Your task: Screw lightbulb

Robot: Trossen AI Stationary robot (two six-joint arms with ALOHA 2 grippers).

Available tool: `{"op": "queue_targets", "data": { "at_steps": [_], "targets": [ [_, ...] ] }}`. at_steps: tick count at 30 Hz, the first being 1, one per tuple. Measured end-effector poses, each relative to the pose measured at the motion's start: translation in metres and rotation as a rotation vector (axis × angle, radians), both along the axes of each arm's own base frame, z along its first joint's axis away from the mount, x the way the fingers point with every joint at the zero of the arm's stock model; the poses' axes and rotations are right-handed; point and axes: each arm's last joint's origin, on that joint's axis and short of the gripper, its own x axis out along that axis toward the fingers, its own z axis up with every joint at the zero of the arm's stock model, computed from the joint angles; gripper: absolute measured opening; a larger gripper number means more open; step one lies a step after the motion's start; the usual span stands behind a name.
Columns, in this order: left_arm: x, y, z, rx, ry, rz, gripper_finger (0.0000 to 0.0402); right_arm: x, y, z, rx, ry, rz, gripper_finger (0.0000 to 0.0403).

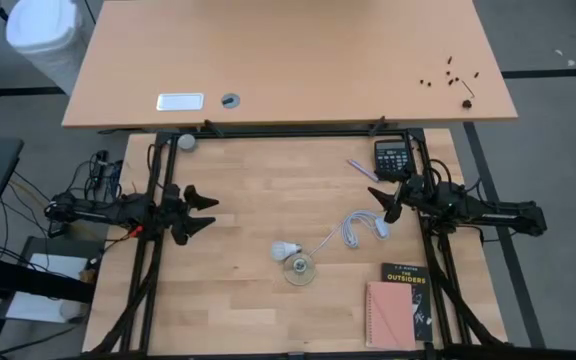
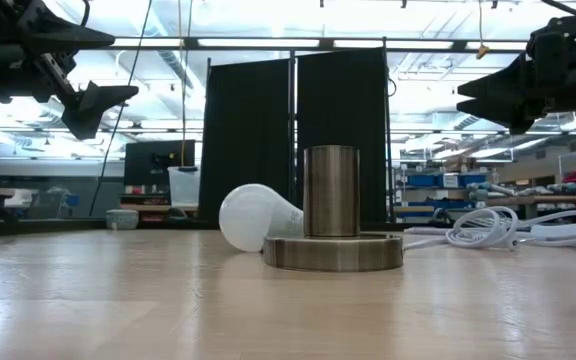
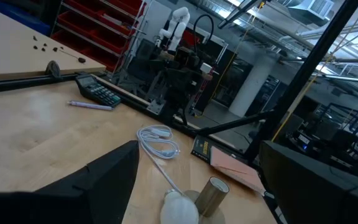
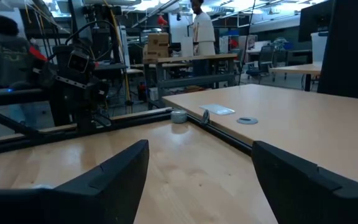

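Observation:
The white lightbulb lies on its side on the table, its grey base end next to the round silvery socket. In the low view the lightbulb lies behind the socket's metal cylinder. A white cord runs from the socket toward the right. My left gripper hovers open at the table's left, above the wood. My right gripper hovers open at the right, near the cord's coiled end. Both are well apart from the lightbulb.
A black calculator and a pen lie at the far right. A black book and a pink notebook lie at the near right. A small roll of tape sits at the far left. People stand beyond the table.

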Motion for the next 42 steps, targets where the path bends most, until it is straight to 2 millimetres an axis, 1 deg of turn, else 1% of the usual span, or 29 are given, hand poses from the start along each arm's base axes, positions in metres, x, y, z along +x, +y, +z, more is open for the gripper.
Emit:
{"op": "queue_targets", "data": {
  "at_steps": [31,34,42],
  "targets": [
    [0.0,0.0003,0.0,-0.001,-0.001,0.01,0.0337,0.0,0.0,0.0,0.0,0.0,0.0,0.0295],
    [-0.0003,0.0012,0.0015,-0.008,-0.016,0.041,0.0337,0.0,0.0,0.0,0.0,0.0,0.0,0.0293],
    [-0.0013,0.0015,0.0073,-0.02,-0.075,0.043,0.0337,0.0,0.0,-0.0001,0.0,0.001,0.0,0.0294]
  ]
}}
